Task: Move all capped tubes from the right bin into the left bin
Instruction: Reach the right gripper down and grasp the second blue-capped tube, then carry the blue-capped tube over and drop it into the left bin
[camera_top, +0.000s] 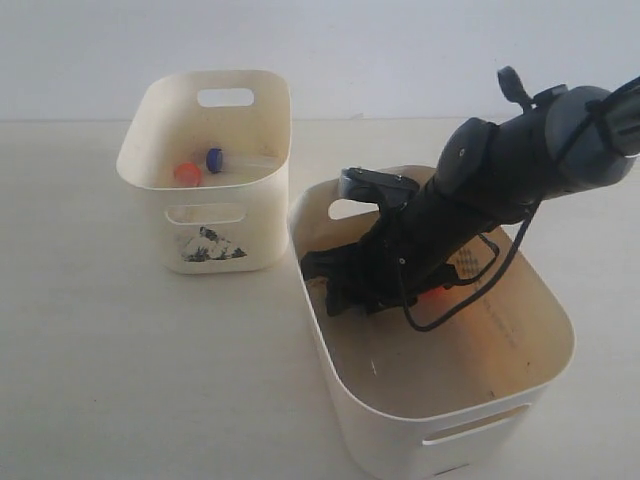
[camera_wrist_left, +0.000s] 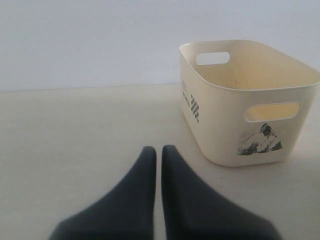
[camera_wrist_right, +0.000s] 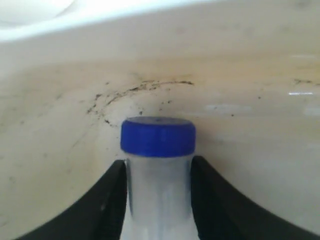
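Down inside the right bin (camera_top: 545, 345), a wide cream plastic tub with rounded corners and a smooth matte rim, the right gripper (camera_top: 335, 290) reaches in on its black arm (camera_top: 480, 190), with a loose black cable (camera_top: 470, 290) looping beneath it. Only the right wrist view shows what it has: the dark tapered fingers (camera_wrist_right: 107, 200) are pressed against both sides of a blue-capped tube (camera_wrist_right: 158, 136), a clear cylinder with a ribless round screw cap, close above the bin's scuffed, speckled floor. From the exterior camera that tube is hidden by the gripper, though an orange-red spot (camera_top: 432, 295) shows under the arm, too covered to make out. The left bin (camera_top: 150, 165), smaller and narrower, stands on the pale table (camera_top: 100, 350) just beside the right one, apart from it; in it lie an orange-capped tube (camera_top: 187, 173) and a second blue-capped tube (camera_top: 214, 160), side by side. The left wrist view adds the bin's oval handle slots and its black-and-white sticker (camera_wrist_left: 260, 140), but not the contents. The left gripper (camera_wrist_left: 158, 149), seen only there, hovers over bare table with its smooth black fingers drawn together to a thin slit, holding nothing
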